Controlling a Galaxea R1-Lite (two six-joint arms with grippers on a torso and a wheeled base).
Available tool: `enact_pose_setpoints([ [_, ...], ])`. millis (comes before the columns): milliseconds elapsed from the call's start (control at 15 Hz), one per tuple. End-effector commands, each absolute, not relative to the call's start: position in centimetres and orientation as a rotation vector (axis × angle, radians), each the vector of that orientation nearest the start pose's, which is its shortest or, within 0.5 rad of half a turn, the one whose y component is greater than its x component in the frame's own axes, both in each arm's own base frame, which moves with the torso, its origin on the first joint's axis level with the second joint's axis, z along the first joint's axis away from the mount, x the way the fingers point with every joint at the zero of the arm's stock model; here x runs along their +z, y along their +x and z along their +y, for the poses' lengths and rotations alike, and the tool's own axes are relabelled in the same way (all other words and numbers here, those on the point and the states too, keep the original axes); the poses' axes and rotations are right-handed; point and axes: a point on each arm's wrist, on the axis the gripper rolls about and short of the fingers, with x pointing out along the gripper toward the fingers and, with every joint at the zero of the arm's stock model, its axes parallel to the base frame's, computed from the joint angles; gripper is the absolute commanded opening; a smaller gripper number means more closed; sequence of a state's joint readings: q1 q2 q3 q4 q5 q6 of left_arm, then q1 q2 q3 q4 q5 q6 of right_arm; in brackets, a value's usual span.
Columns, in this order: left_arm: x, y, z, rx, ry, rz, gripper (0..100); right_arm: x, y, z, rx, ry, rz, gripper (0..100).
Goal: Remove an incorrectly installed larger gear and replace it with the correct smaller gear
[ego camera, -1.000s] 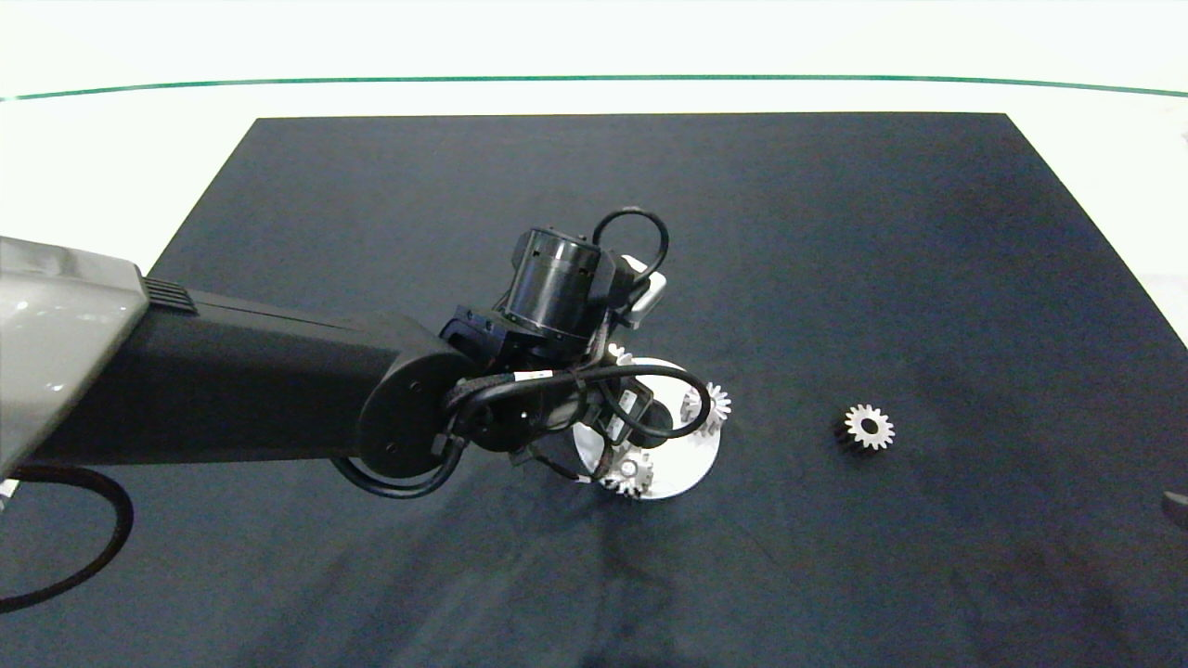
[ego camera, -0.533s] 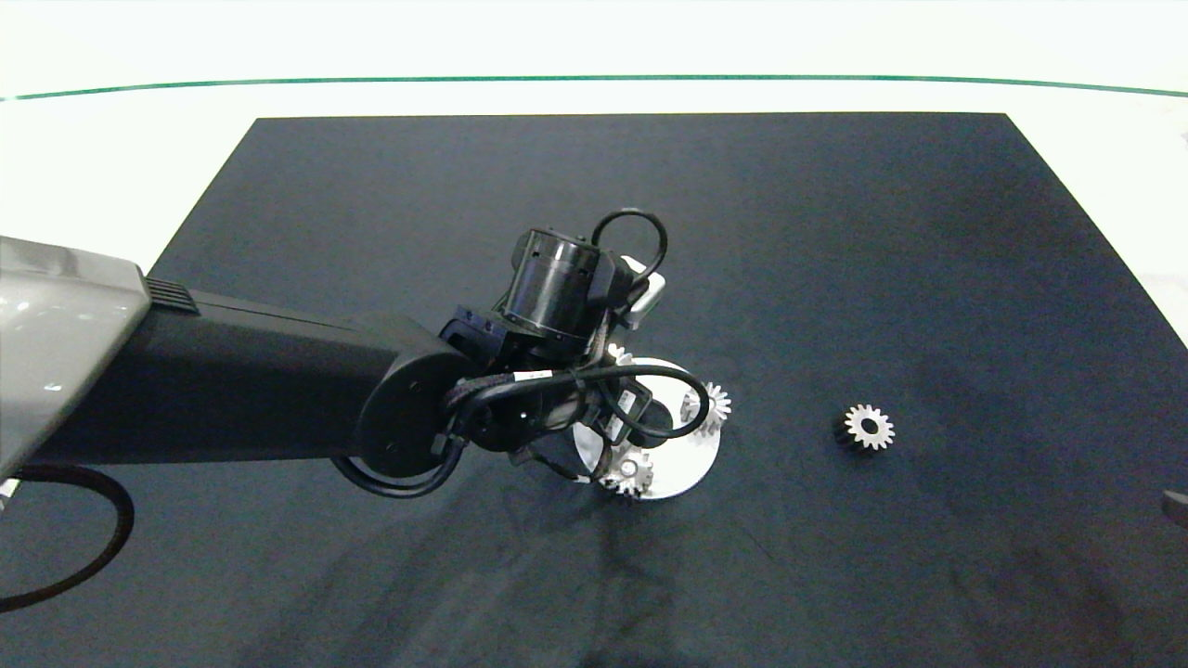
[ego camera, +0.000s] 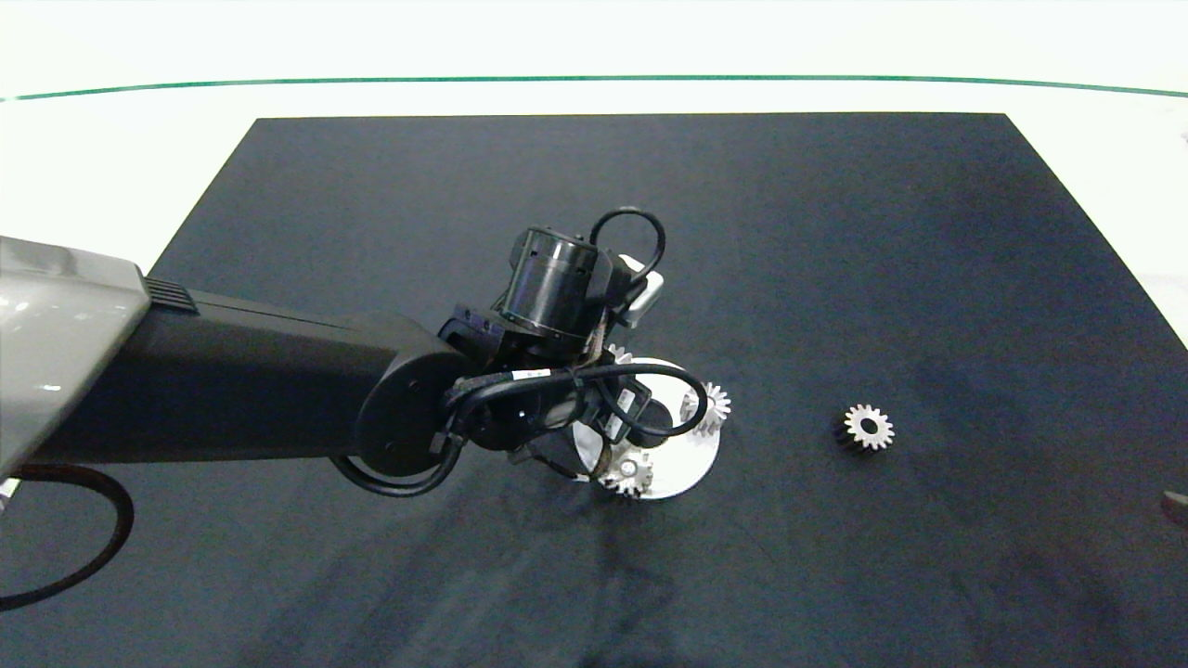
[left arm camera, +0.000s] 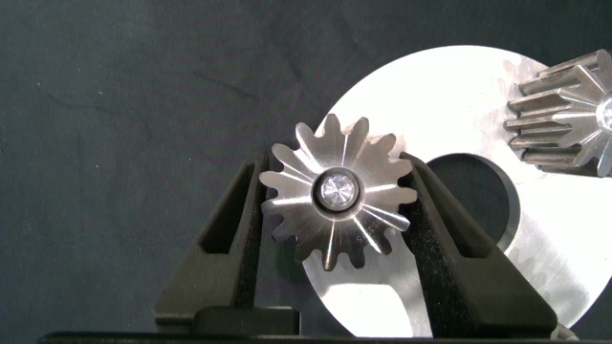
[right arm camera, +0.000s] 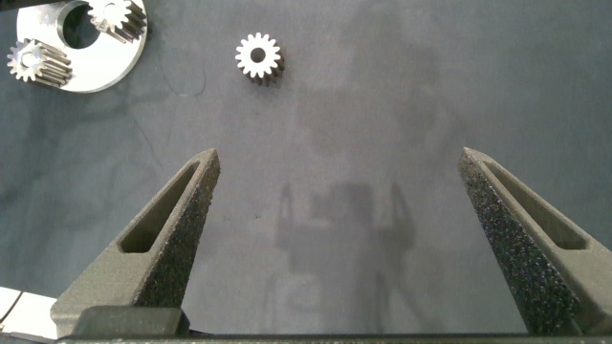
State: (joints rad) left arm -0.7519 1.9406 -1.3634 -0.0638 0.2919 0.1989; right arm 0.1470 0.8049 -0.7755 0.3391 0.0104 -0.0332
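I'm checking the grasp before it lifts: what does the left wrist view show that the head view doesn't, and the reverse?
Only the left wrist view shows the left pincer, its fingers closed against the larger gear. Only the head view shows the smaller gear lying loose on the black mat and the left arm hiding that grasp. Both show the round metal plate and another mounted gear.

A lab or workshop bench is suggested: a dark mat [ego camera: 835, 232] is laid on a white table [ego camera: 111, 158], with metal gears [ego camera: 869, 428] and a round plate [ego camera: 691, 464].
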Motion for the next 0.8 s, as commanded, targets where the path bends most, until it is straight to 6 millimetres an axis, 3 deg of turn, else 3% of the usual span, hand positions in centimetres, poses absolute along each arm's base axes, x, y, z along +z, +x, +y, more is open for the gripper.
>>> enact_pose_setpoints([
  [67,19.7,28.6,-25.7,-0.491,0.453,0.406,36,25.0,6.3,1.0,0.162,-0.058,0.365,100],
  [267,19.9,28.4,-25.6,-0.491,0.451,0.408,31,24.9,6.3,1.0,0.162,-0.059,0.367,100],
  [800,21.6,27.7,-24.9,-0.488,0.441,0.418,31,25.0,6.3,1.0,0.161,-0.058,0.367,100],
])
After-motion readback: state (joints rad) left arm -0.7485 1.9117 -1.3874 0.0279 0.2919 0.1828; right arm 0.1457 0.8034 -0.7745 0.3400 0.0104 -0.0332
